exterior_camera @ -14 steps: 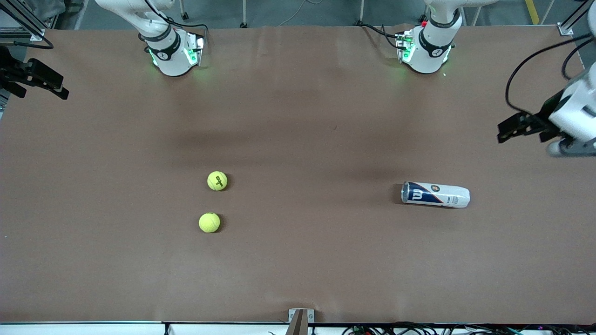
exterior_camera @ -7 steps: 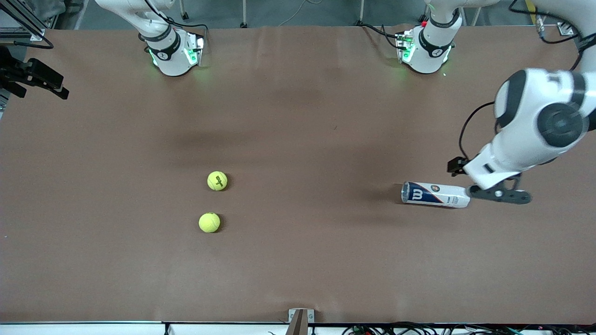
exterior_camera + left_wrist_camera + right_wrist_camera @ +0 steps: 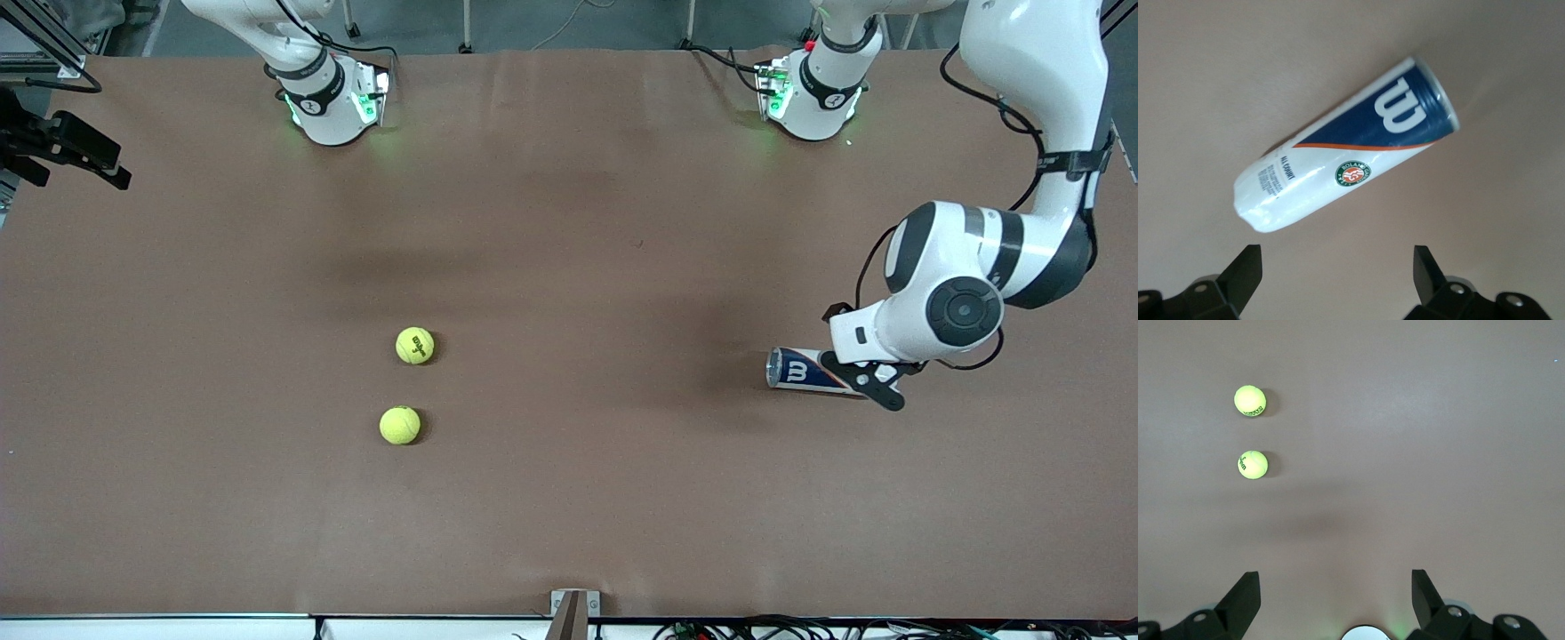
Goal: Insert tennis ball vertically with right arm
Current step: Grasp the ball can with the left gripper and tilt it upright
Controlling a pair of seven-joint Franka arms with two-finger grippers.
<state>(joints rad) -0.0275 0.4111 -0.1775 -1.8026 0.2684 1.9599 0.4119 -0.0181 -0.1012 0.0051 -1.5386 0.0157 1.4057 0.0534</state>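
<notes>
Brown table (image 3: pixel 569 222), and little is done yet. The can (image 3: pixel 798 370) lies on its side toward the left arm's end, mouth not up, with no ball in it. The left gripper (image 3: pixel 876 384) hangs just over the can, jaws wide and holding nothing. The two balls, one (image 3: pixel 414 345) farther from the front camera and one (image 3: pixel 400 425) nearer, sit untouched toward the right arm's end, well apart from the can. The right gripper (image 3: pixel 1335 600) waits high above the table, jaws spread and empty. Standing the can upright, picking a ball and dropping it in all remain, by my reading.
</notes>
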